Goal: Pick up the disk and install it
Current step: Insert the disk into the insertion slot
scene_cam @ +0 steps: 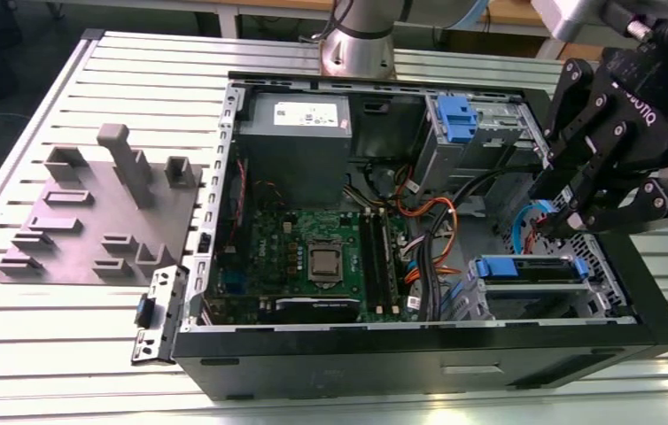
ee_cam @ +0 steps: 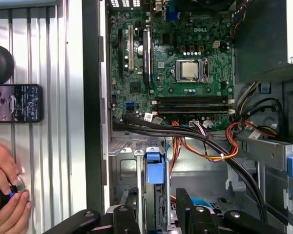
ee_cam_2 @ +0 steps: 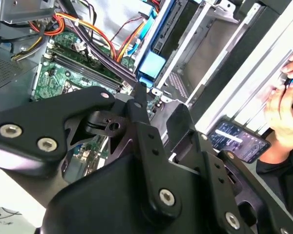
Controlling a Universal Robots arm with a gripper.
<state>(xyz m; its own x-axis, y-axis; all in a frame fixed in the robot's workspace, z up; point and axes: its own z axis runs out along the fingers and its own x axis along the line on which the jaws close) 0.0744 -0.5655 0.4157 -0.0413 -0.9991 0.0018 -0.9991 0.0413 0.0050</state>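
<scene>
Gripper is open. It hangs just above the drive cage in the corner of the PC case at the exterior view's right. In the first wrist view its two black fingers straddle the disk, one on each side. I think there's a sliver of gap on both sides, so it looks like it's not clamping, but that's hard to call.

Going left to right in the exterior view:
- A grey fixture plate with upright blocks lies on the slatted table.
- Next is the open case, with the grey power supply carrying a white label.
- The green motherboard sits below it with the CPU in its socket.
- Orange and black cables come after that.
- Then the disk sits in its cage, blue rail on top.

White stickers hang on a few cables.

The disk stands on edge. Its long axis runs across the exterior view, and its blue tab end points toward the motherboard.

In the first wrist view, a phone lies on the table beside the case, and a person's hands hold something dark and round.
</scene>
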